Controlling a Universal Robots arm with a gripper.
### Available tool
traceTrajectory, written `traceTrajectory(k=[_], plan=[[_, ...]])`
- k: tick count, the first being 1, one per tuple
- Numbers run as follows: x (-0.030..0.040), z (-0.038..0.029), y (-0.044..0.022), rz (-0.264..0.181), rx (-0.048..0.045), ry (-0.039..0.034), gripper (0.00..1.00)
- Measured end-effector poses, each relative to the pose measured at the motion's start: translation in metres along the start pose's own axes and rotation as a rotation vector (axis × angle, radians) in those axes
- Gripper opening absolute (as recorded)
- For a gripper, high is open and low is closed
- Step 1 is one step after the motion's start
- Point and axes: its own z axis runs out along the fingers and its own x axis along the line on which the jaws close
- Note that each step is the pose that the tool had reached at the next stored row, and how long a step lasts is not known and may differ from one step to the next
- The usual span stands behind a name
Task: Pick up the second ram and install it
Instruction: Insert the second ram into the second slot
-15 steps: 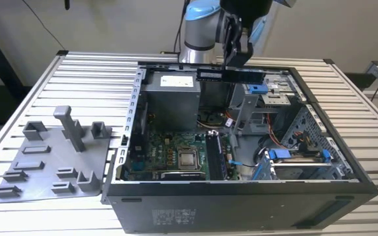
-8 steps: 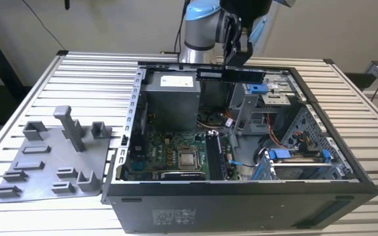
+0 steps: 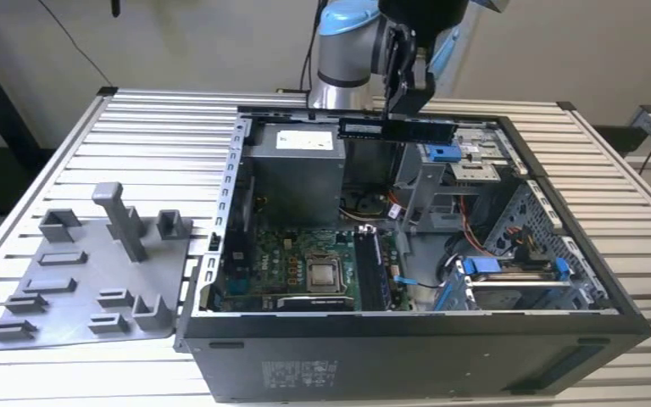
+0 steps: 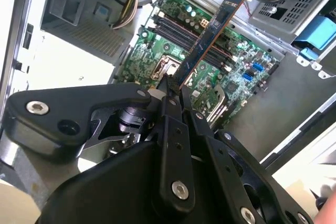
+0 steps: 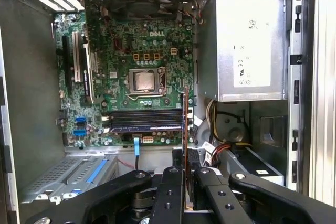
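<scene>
Ram stick (image 3: pixel 399 129), long thin flat dark board w/ black chips, clamped betw. black metal gripper (image 3: pixel 405 114) fingers, hanging level in air over far edge of open black PC case (image 3: pixel 416 356). Inside case: green circuit board (image 5: pixel 142 51) w/ long dark slots (image 5: pixel 144 120), boxy grey power unit (image 5: pixel 252 45). Case on ribbed metal table (image 3: pixel 133 127). Grey plastic plate (image 3: pixel 88 280) w/ upright blocks by table edge, exterior view's left.
</scene>
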Motion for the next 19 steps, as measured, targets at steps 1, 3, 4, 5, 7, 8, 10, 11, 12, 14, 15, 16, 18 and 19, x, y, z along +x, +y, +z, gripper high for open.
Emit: traceTrajectory(k=[1,3,4,5,7,8,10,11,12,14,15,16,18,19], plan=[[0.0000,0.0000,0.0000,0.001,0.0000,0.0000,0.14],[-0.0001,0.0004,0.0000,0.011,0.0002,-0.0002,0.14],[-0.0001,0.0006,0.0000,0.017,0.0002,0.0000,0.14],[0.0000,0.0008,0.0000,0.024,0.0004,-0.0001,0.14],[0.0000,0.0012,0.0000,0.042,0.0008,-0.0004,0.14],[0.0000,0.0014,0.0000,0.053,0.0010,-0.0005,0.14],[0.0000,0.0018,0.0000,0.078,0.0016,-0.0009,0.14],[0.0000,0.0019,0.0000,0.090,0.0019,-0.0011,0.14],[0.0000,0.0020,0.0000,0.103,0.0021,-0.0011,0.14],[0.0000,0.0023,0.0000,0.126,0.0026,-0.0015,0.14],[0.0000,0.0024,0.0000,0.136,0.0027,-0.0016,0.14],[0.0000,0.0025,0.0000,0.145,0.0027,-0.0017,0.14],[0.0000,0.0027,0.0000,0.163,0.0029,-0.0019,0.14],[0.0000,0.0028,-0.0001,0.172,0.0030,-0.0021,0.14]])
